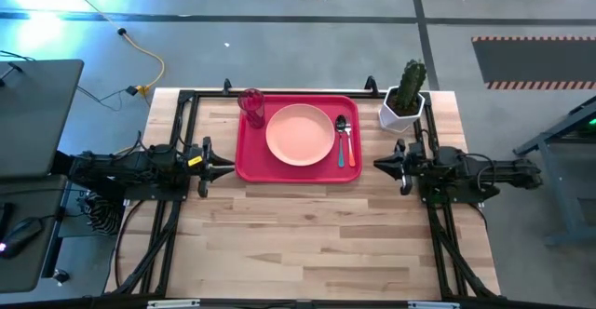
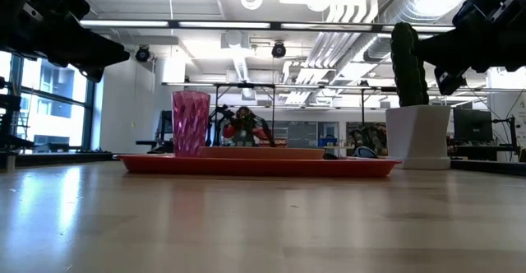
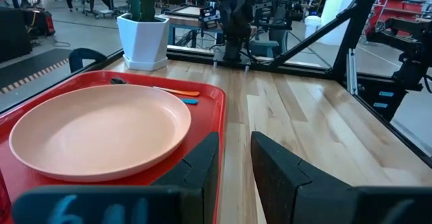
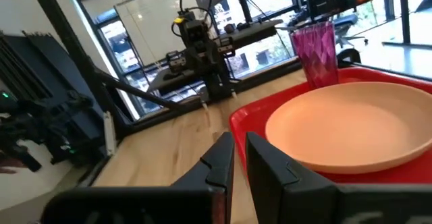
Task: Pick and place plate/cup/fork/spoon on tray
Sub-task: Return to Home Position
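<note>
Tray: we see the red tray (image 1: 250, 167) lying flat at the far middle of the wooden table (image 1: 307, 239), between the two arms.
Plate: the pink plate (image 1: 300, 134) sits in the middle of the tray, inside the rim.
Cup: the magenta cup (image 1: 251, 107) stands upright in the tray's far left corner, just beside the plate.
Spoon: the spoon (image 1: 341, 140) with the teal handle lies on the tray just to the right of the plate, bowl toward the far edge.
Fork: the fork (image 1: 351, 151) with the orange handle lies alongside the spoon, on its right, next to the tray's right rim.
Cactus pot: we find a white pot with a green cactus (image 1: 402, 104) on the table off the tray's far right corner.
Left gripper: the left gripper (image 1: 231, 167) hangs off the tray's left side, near its front corner, pointing at it. Its fingers (image 3: 202, 163) are slightly parted and hold nothing.
Right gripper: the right gripper (image 1: 378, 165) hangs off the tray's right side, pointing at it. We see only a narrow slit between its fingers (image 4: 270, 166), with nothing in it.
</note>
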Motion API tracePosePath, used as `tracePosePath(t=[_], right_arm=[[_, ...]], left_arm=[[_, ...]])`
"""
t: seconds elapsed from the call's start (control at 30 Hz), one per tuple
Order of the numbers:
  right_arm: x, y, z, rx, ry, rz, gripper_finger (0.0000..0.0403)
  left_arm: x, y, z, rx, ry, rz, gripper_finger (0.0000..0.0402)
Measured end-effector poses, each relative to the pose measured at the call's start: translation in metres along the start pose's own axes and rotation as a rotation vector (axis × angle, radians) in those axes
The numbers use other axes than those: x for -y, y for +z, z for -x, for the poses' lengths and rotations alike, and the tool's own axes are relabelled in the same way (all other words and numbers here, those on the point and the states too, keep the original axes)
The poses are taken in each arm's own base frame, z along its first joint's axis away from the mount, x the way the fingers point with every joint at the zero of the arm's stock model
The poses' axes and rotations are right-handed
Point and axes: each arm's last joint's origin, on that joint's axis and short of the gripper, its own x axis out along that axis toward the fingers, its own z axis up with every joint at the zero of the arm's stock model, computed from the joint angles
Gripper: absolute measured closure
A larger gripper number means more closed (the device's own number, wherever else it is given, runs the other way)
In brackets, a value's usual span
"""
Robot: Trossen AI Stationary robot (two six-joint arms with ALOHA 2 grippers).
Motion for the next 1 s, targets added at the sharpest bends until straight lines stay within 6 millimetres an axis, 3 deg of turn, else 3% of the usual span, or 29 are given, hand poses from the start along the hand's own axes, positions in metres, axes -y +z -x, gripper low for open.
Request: tracePosePath(t=[0.27, 1.0], right_arm=[[-0.0002, -0.0004, -0.0001, -0.006, 0.009, 0.101, 0.0373], [-0.0003, -0.0006, -0.0001, -0.009, 0.013, 0.033, 0.0373]], left_arm=[[0.0, 0.0, 0.0, 0.0, 0.0, 0.0, 0.0326], [0.0, 0.0002, 0.0001, 0.001, 0.0, 0.0, 0.0326]])
